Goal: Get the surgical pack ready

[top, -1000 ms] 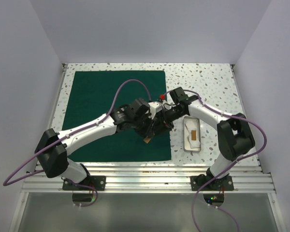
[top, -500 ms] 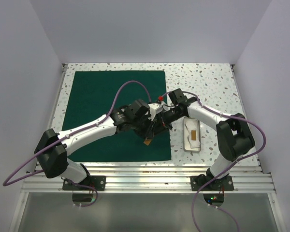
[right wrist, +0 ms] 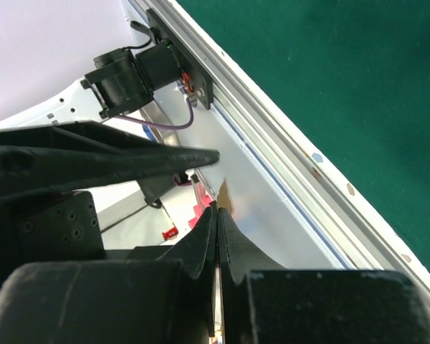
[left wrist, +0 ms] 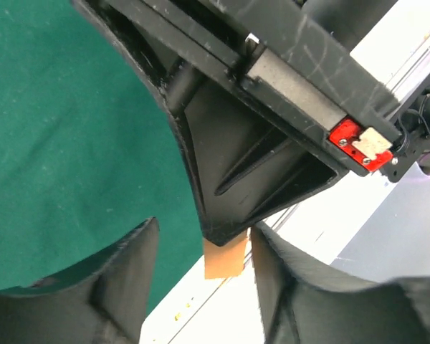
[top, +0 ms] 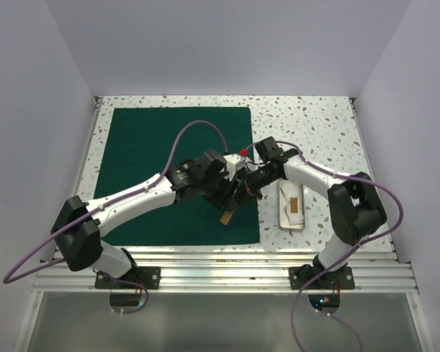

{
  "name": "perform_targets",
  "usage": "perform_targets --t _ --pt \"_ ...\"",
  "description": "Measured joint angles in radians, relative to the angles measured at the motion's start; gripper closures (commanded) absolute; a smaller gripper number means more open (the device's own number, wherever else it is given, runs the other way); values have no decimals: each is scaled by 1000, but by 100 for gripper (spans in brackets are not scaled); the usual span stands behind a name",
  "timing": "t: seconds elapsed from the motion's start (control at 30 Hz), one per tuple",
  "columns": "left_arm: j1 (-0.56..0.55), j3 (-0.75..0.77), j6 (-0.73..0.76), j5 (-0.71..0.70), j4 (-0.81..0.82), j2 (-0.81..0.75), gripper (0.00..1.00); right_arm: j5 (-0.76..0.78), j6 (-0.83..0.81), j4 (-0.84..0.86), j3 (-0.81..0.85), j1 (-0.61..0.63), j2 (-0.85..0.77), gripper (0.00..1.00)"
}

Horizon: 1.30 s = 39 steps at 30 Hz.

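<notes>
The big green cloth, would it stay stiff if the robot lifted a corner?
Probably not. The dark green fabric drape lies flat and thin, so it would likely droop. Pushed, it may bunch up instead of sliding.

The back wall [top: 227, 44], left wall [top: 29, 110] and right wall [top: 418, 110] are plain pale lavender-grey and close in a speckled white tabletop [top: 308, 117] on 3 sides. Ribbed aluminium rails [top: 227, 268] run along its near edge; below them lies a glossy grey surface [top: 227, 323]. Light is soft and even, shadows faint.
</notes>
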Motion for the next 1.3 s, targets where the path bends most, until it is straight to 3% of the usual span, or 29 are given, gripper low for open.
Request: perform_targets --t 0.2,0.33,0.43,0.7,0.77,1.0,1.23,1.3 --pt "52 -26 -6 -26 7 -58 27 32 -11 -32 0 -13 0 100" --pt "189 -82 -30 -61 7 -154 23 72 -27 -71 0 -76 0 100" --pt "262 -98 -45 -97 -2 -182 23 132 -53 -114 1 -179 -6 100" --pt "317 -139 -100 -97 -19 -159 25 358 -97 -197 6 -619 -35 100" --pt "347 -144 -114 -90 -19 -146 26 424 -100 -208 6 -681 -38 100" --pt "414 -140 -112 -64 -23 -63 27 520 -132 -260 31 -690 -22 100" --pt "444 -126 -112 -53 -31 -23 26 494 -144 -251 28 -694 19 100" --pt "468 -120 -113 -54 -37 -14 26 482 -149 -243 14 -693 29 95"
